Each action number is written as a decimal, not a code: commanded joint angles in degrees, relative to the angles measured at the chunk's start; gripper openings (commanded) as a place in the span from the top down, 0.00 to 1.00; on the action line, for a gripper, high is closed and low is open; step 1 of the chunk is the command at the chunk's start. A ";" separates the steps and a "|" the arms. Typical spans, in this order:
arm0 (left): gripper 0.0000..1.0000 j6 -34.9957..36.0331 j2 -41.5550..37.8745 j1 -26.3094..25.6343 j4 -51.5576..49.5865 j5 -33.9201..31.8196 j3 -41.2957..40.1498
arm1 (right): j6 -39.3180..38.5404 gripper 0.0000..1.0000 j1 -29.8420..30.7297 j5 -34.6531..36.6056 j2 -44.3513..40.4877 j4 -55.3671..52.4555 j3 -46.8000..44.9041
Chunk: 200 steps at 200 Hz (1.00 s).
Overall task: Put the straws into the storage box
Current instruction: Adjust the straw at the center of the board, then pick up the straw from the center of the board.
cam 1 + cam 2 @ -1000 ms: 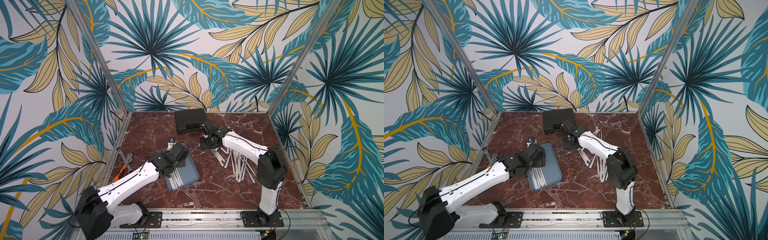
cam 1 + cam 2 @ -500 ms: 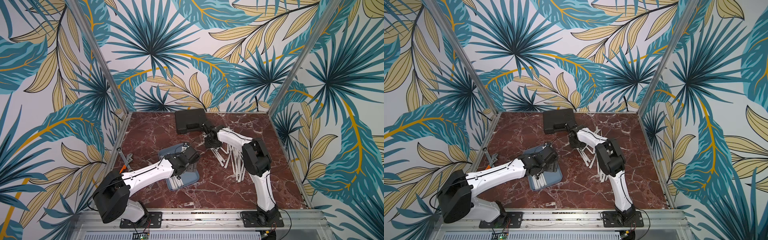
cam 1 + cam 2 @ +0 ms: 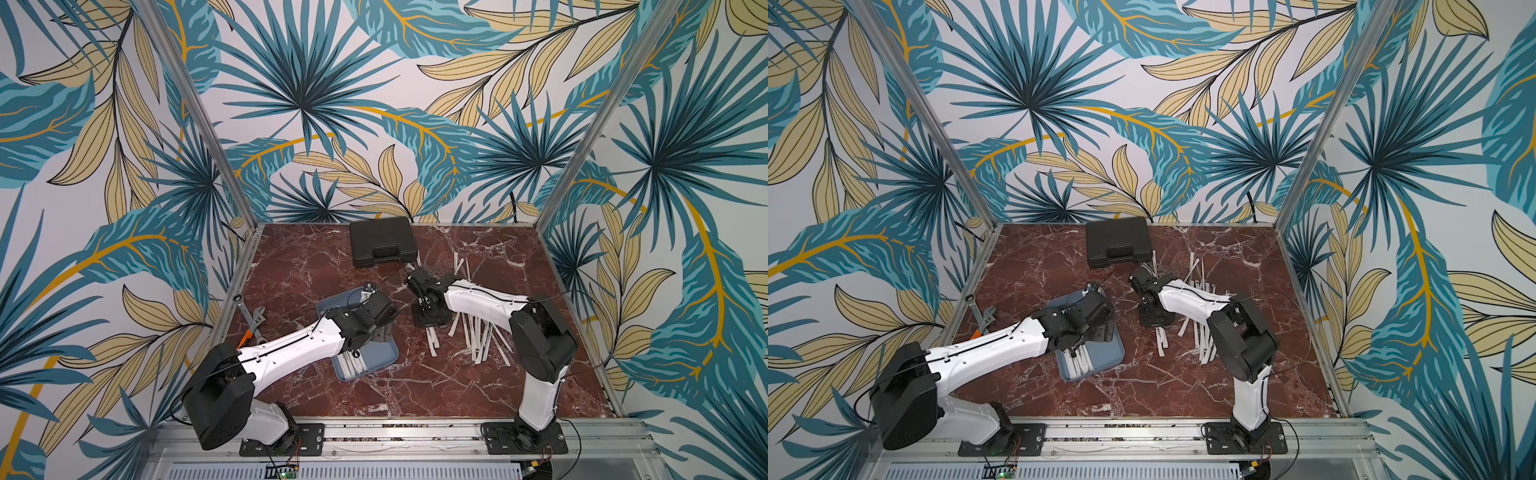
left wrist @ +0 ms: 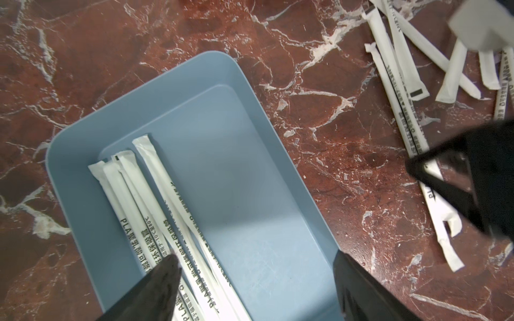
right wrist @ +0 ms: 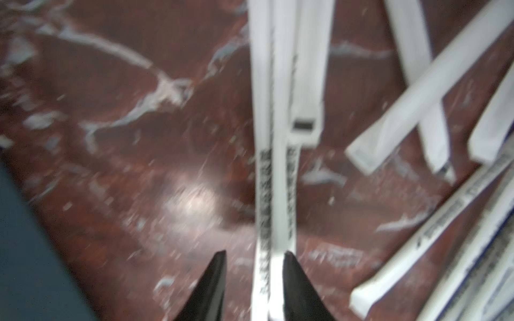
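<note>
Marble table [image 3: 415, 386] is carrying everything. Left arm [image 3: 291, 349] is reaching in over the storage box [image 3: 384, 357], right arm [image 3: 482, 303] is bending back over the loose pile. Black case [image 3: 382, 241] is sitting shut at the back wall, well apart from the box.

Storage box is lying centre-left on the marble, skewed to the table edges in both top views. A handful of straws [image 4: 155, 211] are lying inside it, lengthwise, bunched along one long wall; the rest of the floor is showing bare blue.

The remaining straws [image 3: 478, 336] are lying criss-crossed on the marble just beside the box, on the robot's right of it, partly under the right forearm.

Left gripper [image 4: 254, 257] is hanging directly over the box, jaws spread wide, gripping nothing. One fingertip [image 4: 167, 266] is sitting above the printed straws in the box, the other [image 4: 350, 278] is over the box's far wall.

Right gripper [image 5: 254, 258] is pointing down at the box-side edge of the pile, jaws partly apart. Two parallel straws [image 5: 275, 194] are running between the tips, close against one finger, with a clear gap to the other, so it is not clamping them. That view is blurring, so I cannot tell whether the tips are touching the table.

Wrenches [image 3: 251, 318] are lying at the left edge.
</note>
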 commanded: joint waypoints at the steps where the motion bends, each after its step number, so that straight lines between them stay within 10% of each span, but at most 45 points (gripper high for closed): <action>1: 0.09 0.64 -3.39 1.88 -0.64 -1.14 -1.37 | 3.87 0.54 0.52 -2.12 -5.22 -0.83 -2.17; 45: 0.09 0.40 -6.17 3.96 -0.51 0.45 -3.12 | 3.09 0.82 0.46 7.13 2.97 -3.37 3.46; 123: 0.09 -0.91 -7.40 4.27 0.38 1.35 -5.37 | 2.70 0.78 0.02 10.62 10.53 -1.36 4.72; 200: 0.09 -0.54 -12.48 9.51 -5.04 -2.44 -6.59 | 2.56 0.95 6.42 9.30 6.54 -3.79 6.91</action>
